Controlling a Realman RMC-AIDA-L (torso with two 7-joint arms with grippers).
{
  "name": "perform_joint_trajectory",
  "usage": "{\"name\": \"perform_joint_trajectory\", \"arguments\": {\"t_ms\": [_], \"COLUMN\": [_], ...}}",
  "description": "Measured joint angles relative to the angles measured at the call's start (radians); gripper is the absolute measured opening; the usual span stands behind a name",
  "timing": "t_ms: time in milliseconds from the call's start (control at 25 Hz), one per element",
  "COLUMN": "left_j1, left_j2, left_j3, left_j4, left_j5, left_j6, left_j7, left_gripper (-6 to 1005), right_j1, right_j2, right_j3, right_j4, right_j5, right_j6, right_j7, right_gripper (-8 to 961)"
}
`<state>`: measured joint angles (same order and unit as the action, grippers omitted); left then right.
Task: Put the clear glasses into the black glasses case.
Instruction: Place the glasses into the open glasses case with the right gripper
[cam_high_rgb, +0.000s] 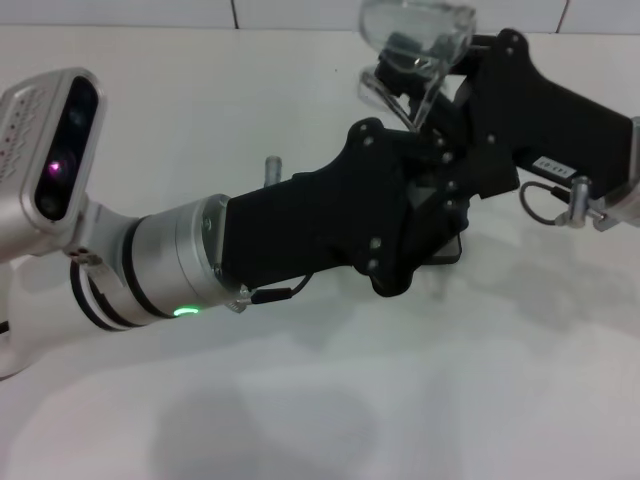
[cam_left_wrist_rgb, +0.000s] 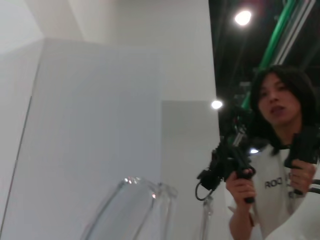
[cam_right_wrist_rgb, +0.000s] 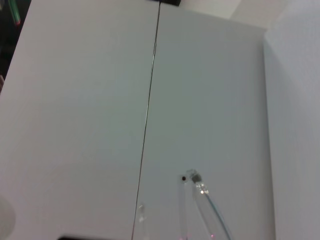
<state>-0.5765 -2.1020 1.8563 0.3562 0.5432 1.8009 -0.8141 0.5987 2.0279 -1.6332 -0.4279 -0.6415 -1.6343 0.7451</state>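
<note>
The clear glasses (cam_high_rgb: 415, 45) sit at the top centre of the head view, raised off the white table (cam_high_rgb: 320, 400): a fully transparent wraparound lens with thin clear arms angling down toward the grippers below it. In the left wrist view the same glasses (cam_left_wrist_rgb: 135, 205) show as clear curved outlines at the lower centre of the frame; in the right wrist view only clear arm tips (cam_right_wrist_rgb: 197, 200) appear at the lower centre. The left gripper (cam_high_rgb: 400, 240) reaches in from the lower left on a silver forearm, pointing up and right. The right gripper (cam_high_rgb: 455, 130) enters from the right edge, its tip at the glasses. Both meet at centre frame; whether either is clenched on the glasses or released cannot be told. A dark edge, possibly the black glasses case (cam_high_rgb: 452, 255), shows just beneath the left gripper.
</note>
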Motion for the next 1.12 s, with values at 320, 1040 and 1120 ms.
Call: {"name": "perform_joint_trajectory", "arguments": {"t_ms": [320,1040,1120], "left_j1": [-0.001,0.012,0.019], "left_j2": [-0.001,0.002,0.004], "left_j3": [0.000,-0.002,-0.002], "left_j4": [0.000,0.000,0.003], "left_j5": [-0.008,-0.013,-0.013], "left_j6": [-0.003,-0.001,0.005], "left_j7": [0.000,0.002,0.001], "left_gripper": [32,32,32], "right_j1": [0.015,0.003,0.000], "right_j2": [0.000,0.000,0.000], "right_j3": [-0.047,-0.065,-0.063], "right_j4": [-0.002,-0.014,-0.014], "right_j5": [-0.001,0.004,0.006], "right_j6": [0.058,0.069,0.069], "right_j7": [-0.008,-0.029,-0.029], "right_gripper": [114,114,114]}}
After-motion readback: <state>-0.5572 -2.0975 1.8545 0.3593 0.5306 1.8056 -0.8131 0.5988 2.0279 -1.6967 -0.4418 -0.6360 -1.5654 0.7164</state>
